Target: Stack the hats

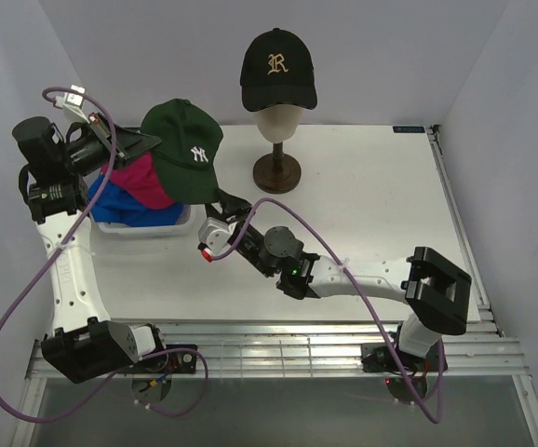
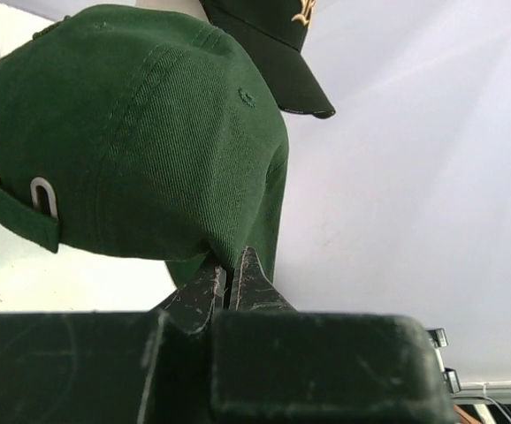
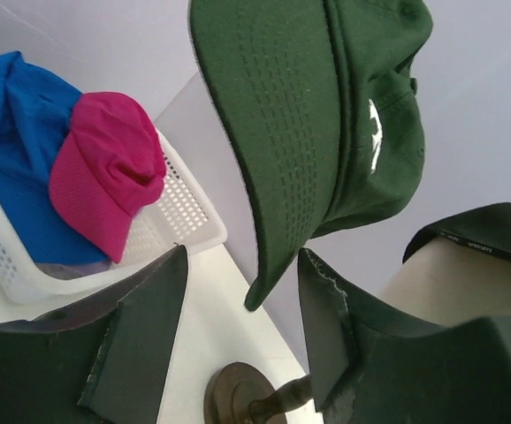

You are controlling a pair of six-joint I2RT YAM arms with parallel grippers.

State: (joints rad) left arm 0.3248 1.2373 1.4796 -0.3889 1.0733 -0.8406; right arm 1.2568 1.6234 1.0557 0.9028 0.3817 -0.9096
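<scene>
My left gripper (image 2: 227, 287) was pinched shut on the side edge of the dark green cap (image 1: 187, 149), holding it in the air over the white basket (image 1: 148, 229) at the table's left side. My right gripper (image 3: 242, 263) was open, with a jaw on either side of the brim tip and not clamped. Magenta cap (image 3: 105, 168) and blue cap (image 3: 17, 115) lay in the basket. White table (image 1: 371, 205), plain pale walls (image 1: 139, 37). Black cap (image 1: 278, 65) sat on the mannequin head (image 1: 278, 123).
</scene>
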